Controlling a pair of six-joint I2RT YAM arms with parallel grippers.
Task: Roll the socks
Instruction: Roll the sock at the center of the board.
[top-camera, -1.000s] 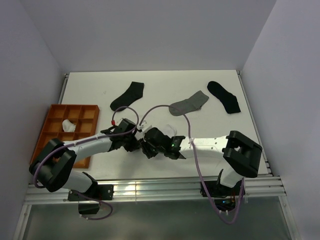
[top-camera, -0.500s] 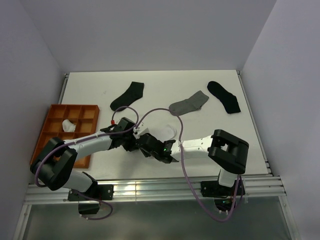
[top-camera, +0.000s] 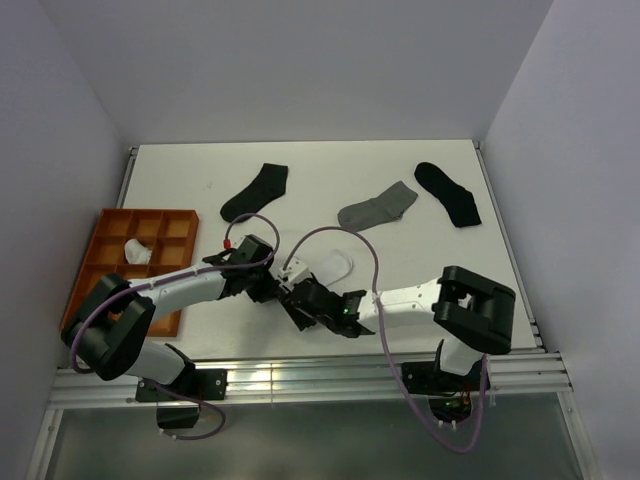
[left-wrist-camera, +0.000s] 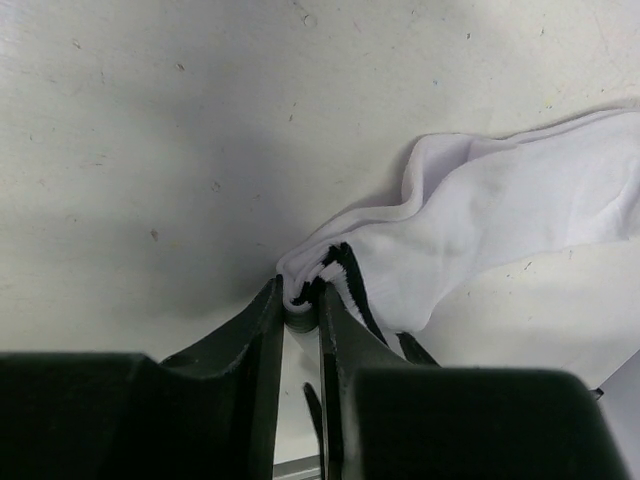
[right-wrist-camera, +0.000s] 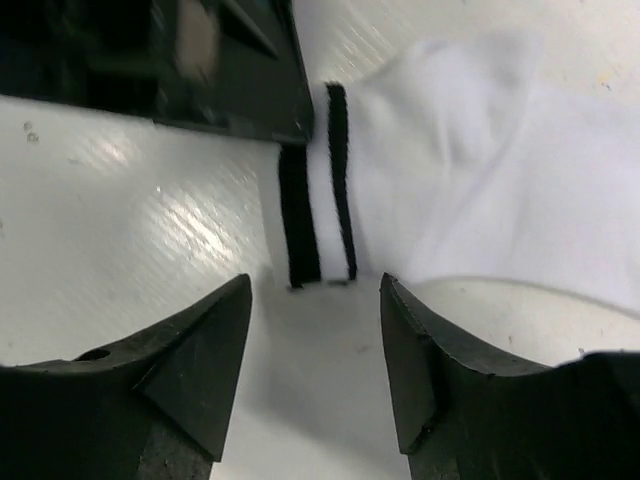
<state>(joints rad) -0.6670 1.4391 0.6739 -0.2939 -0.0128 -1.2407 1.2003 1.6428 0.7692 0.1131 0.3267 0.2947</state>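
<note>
A white sock with two black cuff stripes (top-camera: 332, 266) lies flat near the table's middle. My left gripper (top-camera: 274, 290) is shut on a corner of its cuff; in the left wrist view the gripper (left-wrist-camera: 301, 308) pinches the folded cuff edge, and the sock (left-wrist-camera: 500, 205) trails off to the right. My right gripper (top-camera: 297, 306) is open and empty just near of the cuff. In the right wrist view the gripper (right-wrist-camera: 315, 300) frames the two stripes of the sock (right-wrist-camera: 470, 170). A grey sock (top-camera: 378, 207) lies flat farther back.
Two black socks lie flat at the back, one on the left (top-camera: 256, 191) and one on the right (top-camera: 448, 192). An orange compartment tray (top-camera: 105, 222) at the left holds a small white bundle (top-camera: 137, 251). A purple cable loops over the striped sock.
My right gripper has shifted only slightly. My left gripper has kept its hold on the cuff and barely moved.
</note>
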